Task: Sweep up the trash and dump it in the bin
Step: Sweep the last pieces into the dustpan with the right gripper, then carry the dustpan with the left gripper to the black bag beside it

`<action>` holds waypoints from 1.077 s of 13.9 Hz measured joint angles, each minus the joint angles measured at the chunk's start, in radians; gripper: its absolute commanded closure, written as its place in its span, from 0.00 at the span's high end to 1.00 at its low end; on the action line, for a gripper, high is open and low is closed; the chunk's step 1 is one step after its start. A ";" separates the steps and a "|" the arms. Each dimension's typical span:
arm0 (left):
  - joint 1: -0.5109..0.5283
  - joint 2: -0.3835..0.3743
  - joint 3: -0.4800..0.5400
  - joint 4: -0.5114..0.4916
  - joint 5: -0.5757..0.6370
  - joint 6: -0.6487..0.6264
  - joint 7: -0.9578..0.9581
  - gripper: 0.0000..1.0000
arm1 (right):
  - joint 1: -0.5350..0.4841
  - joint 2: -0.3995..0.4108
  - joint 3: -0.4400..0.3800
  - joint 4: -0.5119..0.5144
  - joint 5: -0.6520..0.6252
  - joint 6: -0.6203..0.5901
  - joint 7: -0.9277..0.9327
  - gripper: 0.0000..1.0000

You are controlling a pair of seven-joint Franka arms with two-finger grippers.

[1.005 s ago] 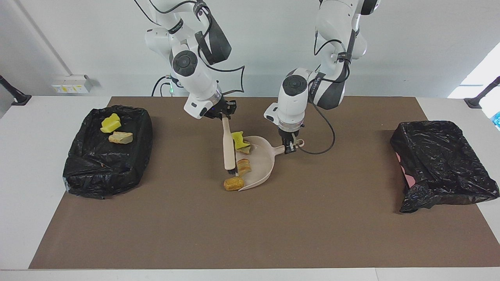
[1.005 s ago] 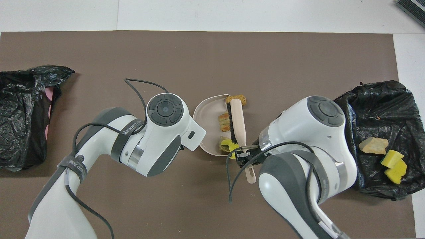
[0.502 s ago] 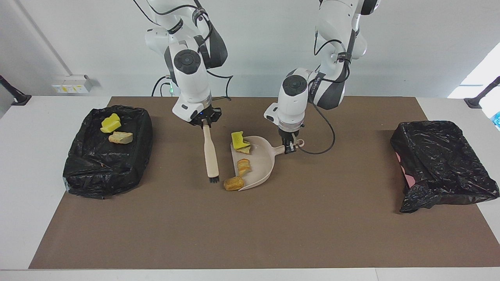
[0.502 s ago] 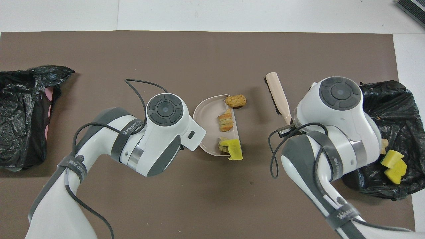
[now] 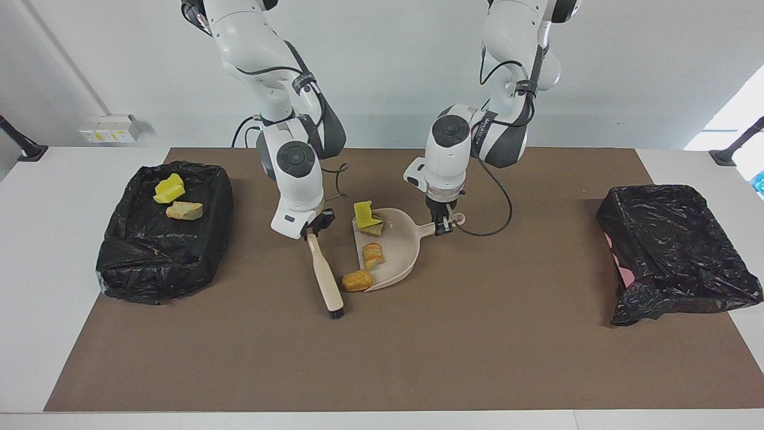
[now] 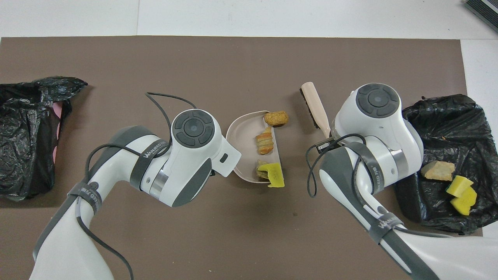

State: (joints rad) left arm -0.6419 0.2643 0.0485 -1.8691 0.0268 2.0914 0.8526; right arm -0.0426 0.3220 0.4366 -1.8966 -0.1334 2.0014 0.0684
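Trash point(image 5: 364, 251) lies in and beside a dustpan point(image 5: 399, 251) whose handle the closed left hand point(image 5: 442, 226) grips; the closed right hand point(image 5: 312, 230) holds a brush point(image 5: 325, 276) beside it.

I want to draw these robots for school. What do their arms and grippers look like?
Both arms are glossy white with rounded joints, dark grey round caps and dark grey bands with white lettering. Loose black cables loop outside each arm. The left gripper and right gripper are small and black, with two thin fingers each.

Robot lab: two arms point(image 5: 286, 149), bare white walls point(image 5: 388, 71)
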 measured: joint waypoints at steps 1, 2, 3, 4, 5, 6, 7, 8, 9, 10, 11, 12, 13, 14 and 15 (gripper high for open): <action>0.000 0.000 0.000 0.000 0.000 0.000 0.000 0.00 | 0.007 -0.002 0.008 0.002 0.033 -0.021 0.001 0.00; 0.000 0.000 0.000 0.000 0.000 0.000 -0.002 0.00 | 0.011 -0.007 0.019 0.003 0.066 -0.044 0.007 0.00; 0.000 0.000 0.000 -0.001 0.000 0.000 -0.005 0.00 | 0.011 -0.015 0.030 0.001 0.095 -0.063 0.024 0.00; 0.000 0.000 0.000 -0.001 0.000 0.000 -0.008 0.00 | 0.011 -0.025 0.040 -0.007 0.127 -0.073 0.045 0.00; 0.000 0.000 0.000 -0.002 0.000 0.000 -0.009 0.00 | 0.011 -0.034 0.051 -0.017 0.163 -0.075 0.074 0.00; 0.000 0.000 0.000 -0.003 0.000 0.004 -0.010 0.00 | 0.012 -0.042 0.062 -0.025 0.186 -0.075 0.124 0.00; 0.001 -0.001 0.001 -0.009 0.000 0.015 -0.011 0.00 | 0.013 -0.051 0.067 -0.026 0.195 -0.075 0.187 0.00; 0.006 -0.002 0.003 -0.021 0.000 0.044 -0.011 0.00 | 0.010 -0.067 0.067 -0.026 0.195 -0.079 0.247 0.00; 0.010 -0.002 0.006 -0.033 0.000 0.074 -0.011 0.00 | 0.000 -0.093 0.065 -0.024 0.195 -0.102 0.275 0.00; 0.015 -0.002 0.008 -0.043 0.000 0.095 -0.010 0.00 | -0.019 -0.125 0.063 -0.021 0.193 -0.147 0.282 0.00; 0.021 -0.003 0.008 -0.049 -0.002 0.107 -0.010 0.00 | -0.040 -0.161 0.062 -0.021 0.187 -0.201 0.282 0.00; 0.028 -0.003 0.008 -0.051 -0.008 0.116 -0.010 0.00 | -0.053 -0.201 0.062 -0.028 0.183 -0.253 0.282 0.00; 0.036 -0.003 0.008 -0.052 -0.018 0.123 -0.010 0.00 | -0.051 -0.236 0.064 -0.048 0.182 -0.275 0.282 0.00; 0.045 -0.003 0.009 -0.053 -0.032 0.129 -0.010 0.00 | -0.034 -0.265 0.066 -0.080 0.183 -0.275 0.282 0.00; 0.058 -0.003 0.009 -0.053 -0.059 0.133 -0.002 0.00 | -0.014 -0.286 0.068 -0.111 0.183 -0.272 0.283 0.00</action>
State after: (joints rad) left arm -0.5839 0.2616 0.0575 -1.9223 -0.0318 2.2246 0.8502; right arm -0.0562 0.0363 0.5043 -2.0079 0.0498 1.7292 0.3512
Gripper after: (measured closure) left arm 0.674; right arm 0.736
